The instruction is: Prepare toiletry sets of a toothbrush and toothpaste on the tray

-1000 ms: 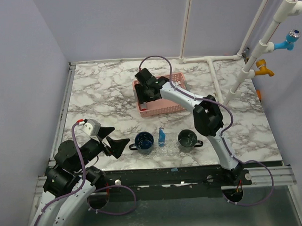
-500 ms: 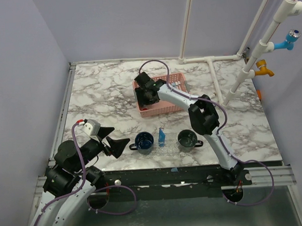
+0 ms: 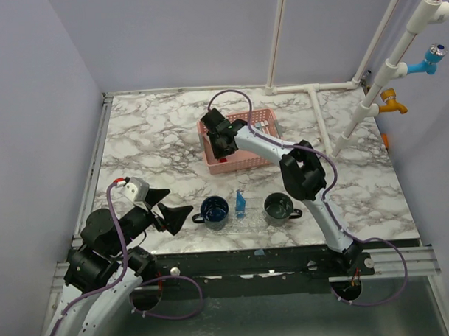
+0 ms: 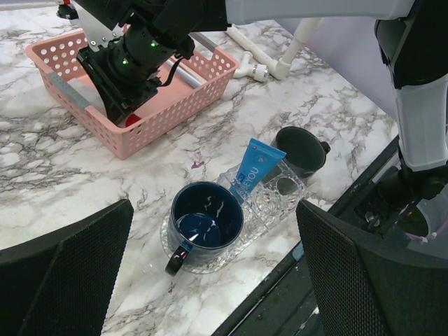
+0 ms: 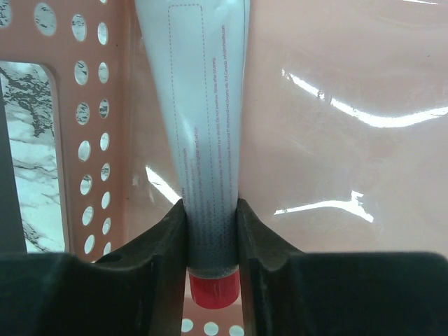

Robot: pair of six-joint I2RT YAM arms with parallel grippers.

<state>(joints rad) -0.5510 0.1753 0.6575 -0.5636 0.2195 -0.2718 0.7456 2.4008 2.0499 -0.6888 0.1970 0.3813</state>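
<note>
My right gripper [image 5: 211, 231] is down in the pink basket [image 3: 243, 166], shut on a white toothpaste tube [image 5: 203, 126] just above its red cap [image 5: 213, 290]. Both fingers [image 5: 164, 245] press the tube's sides. On the clear tray [image 4: 283, 199] near the front edge stand a navy mug [image 4: 206, 218] and a dark green mug [image 4: 299, 148]. A blue tube [image 4: 253, 168] leans between them. Both mugs look empty. My left gripper [image 4: 213, 280] hovers open at the front left, just short of the navy mug. The toothbrush seems to lie in the basket's right end.
The basket stands mid-table behind the tray; a slim pale item [image 4: 183, 70] lies in it beside my right gripper [image 4: 129, 112]. White pipes [image 3: 322, 117] run along the back and right. The table's front edge [image 3: 286, 245] lies just past the tray.
My right gripper has sunk a little into the basket's left end and closed its jaws on the white tube. The left arm has not moved.
</note>
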